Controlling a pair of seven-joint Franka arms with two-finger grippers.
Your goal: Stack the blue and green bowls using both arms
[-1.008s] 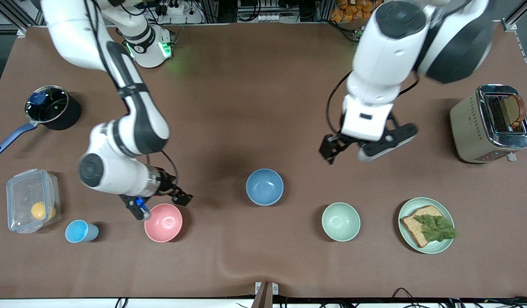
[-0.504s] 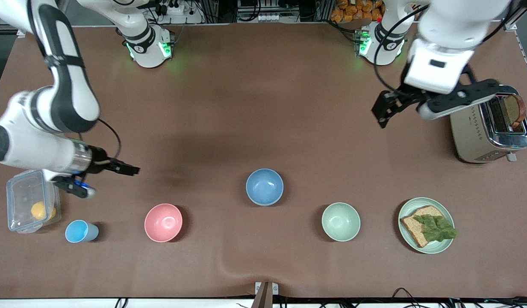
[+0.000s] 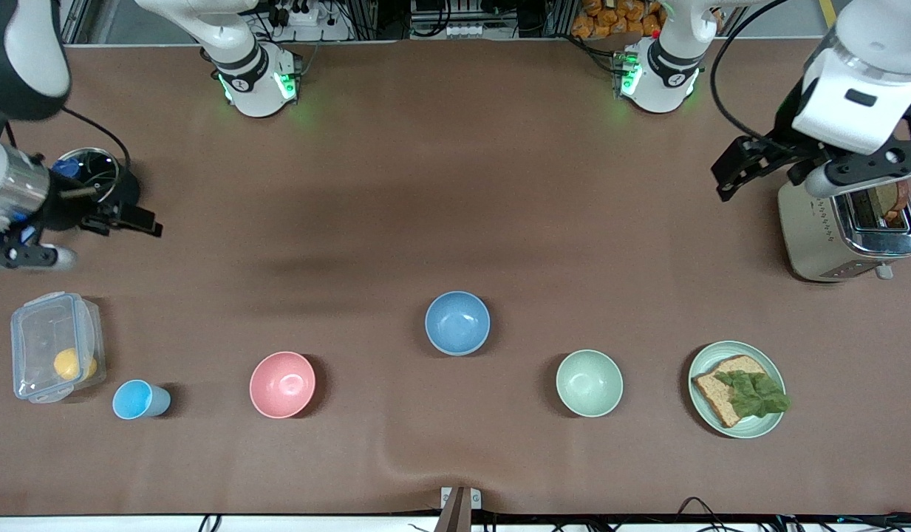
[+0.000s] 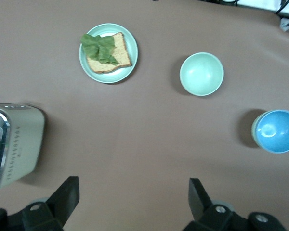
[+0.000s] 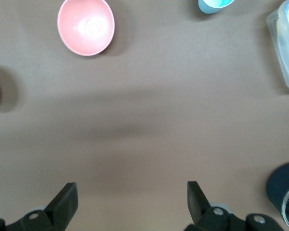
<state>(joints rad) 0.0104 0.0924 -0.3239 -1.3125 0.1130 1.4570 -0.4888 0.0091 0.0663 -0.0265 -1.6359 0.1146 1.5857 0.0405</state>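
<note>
The blue bowl [image 3: 457, 323] [image 4: 277, 131] stands upright and empty near the table's middle. Nearer the front camera, toward the left arm's end, sits the green bowl [image 3: 589, 383] [image 4: 201, 73], also upright and empty; the two are apart. My left gripper [image 3: 764, 161] [image 4: 133, 197] hangs open with nothing in it over bare table beside the toaster. At the right arm's end, my right gripper [image 3: 78, 236] [image 5: 132, 199] is open and holds nothing, over the table beside the pot.
A pink bowl [image 3: 282, 384] [image 5: 85, 26], a light-blue cup [image 3: 139, 400] and a clear lidded box [image 3: 56, 356] sit toward the right arm's end. A dark pot [image 3: 93, 174] stands there too. A toaster [image 3: 847, 222] and a plate with bread and lettuce [image 3: 703, 366] occupy the left arm's end.
Both arms have drawn away from the bowls: the right gripper from beside the pink bowl out to the pot, the left gripper from the table's middle out to the toaster. The bowls have not moved.
</note>
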